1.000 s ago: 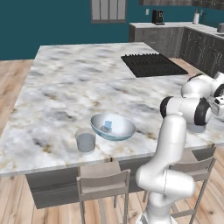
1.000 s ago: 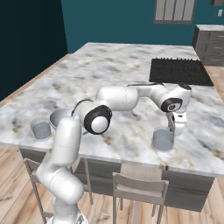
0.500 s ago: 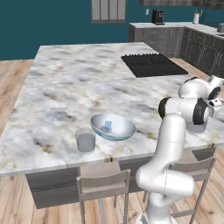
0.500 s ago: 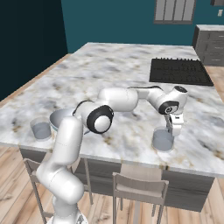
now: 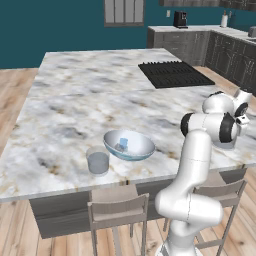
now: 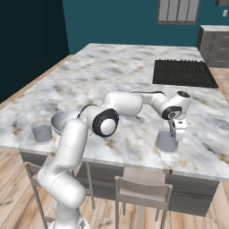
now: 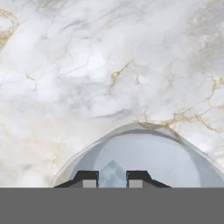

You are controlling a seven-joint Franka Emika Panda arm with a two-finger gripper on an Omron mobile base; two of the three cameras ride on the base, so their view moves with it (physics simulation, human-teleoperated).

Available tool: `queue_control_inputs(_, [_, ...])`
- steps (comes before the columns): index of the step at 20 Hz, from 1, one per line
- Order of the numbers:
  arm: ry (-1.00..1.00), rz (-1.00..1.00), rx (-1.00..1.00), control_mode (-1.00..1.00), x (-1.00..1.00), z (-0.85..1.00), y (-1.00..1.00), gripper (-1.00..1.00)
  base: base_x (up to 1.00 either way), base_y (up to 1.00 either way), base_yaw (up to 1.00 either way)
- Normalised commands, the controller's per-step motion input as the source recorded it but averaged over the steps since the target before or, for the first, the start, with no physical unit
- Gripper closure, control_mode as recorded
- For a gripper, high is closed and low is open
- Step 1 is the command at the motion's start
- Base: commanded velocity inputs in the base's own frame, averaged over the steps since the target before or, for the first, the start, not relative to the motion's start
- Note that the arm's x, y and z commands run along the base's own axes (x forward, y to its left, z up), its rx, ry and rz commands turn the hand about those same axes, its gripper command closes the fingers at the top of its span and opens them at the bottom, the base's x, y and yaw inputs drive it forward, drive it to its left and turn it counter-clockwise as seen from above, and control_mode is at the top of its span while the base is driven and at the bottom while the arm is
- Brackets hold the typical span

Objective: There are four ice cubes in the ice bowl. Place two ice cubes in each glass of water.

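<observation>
The white arm is reaching across the grey-veined marble worktop [image 6: 112, 67], and its two-finger gripper [image 6: 177, 132] is hanging directly over a short clear cylindrical tumbler of bluish water [image 6: 166, 140] near the front edge on the right. In the hand view the dark fingers [image 7: 87, 179] are standing only a narrow gap apart, and a tiny pale translucent ice cube [image 7: 112, 174] is sitting between them, gripped, above the open mouth of that tumbler [image 7: 144, 153]. A second, matching tumbler [image 5: 98, 160] is standing at the left, just beside the wide shallow bowl of pale blue-grey glass [image 5: 129, 145]. Inside the bowl one small bluish cube [image 5: 122, 144] is showing; how many cubes are lying there cannot be told. A black cooktop [image 5: 173, 73] is lying farther back on the worktop
</observation>
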Motion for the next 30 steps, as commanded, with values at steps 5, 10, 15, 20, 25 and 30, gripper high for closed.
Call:
queue_control_inputs(5, [0.0,0.0,0.0,-1.0,0.01,0.0,0.0,-1.0,0.0,0.0,0.0])
queue_control_inputs(10, [0.0,0.0,0.0,-1.0,0.0,0.0,0.0,-1.0,0.0,0.0,0.0])
queue_control_inputs(15, [0.0,0.0,0.0,-1.0,0.0,0.0,0.0,-1.0,0.0,0.0,0.0])
queue_control_inputs(20, [0.0,0.0,0.0,-1.0,-0.03,0.0,0.0,1.0,0.0,0.0,0.0])
queue_control_inputs(25, [-0.01,0.02,0.0,-1.0,-0.37,0.19,0.0,1.0,0.0,0.0,0.0])
queue_control_inputs(30, [-0.05,0.07,-0.05,-1.0,-0.59,0.36,0.05,1.0,0.0,0.0,0.0])
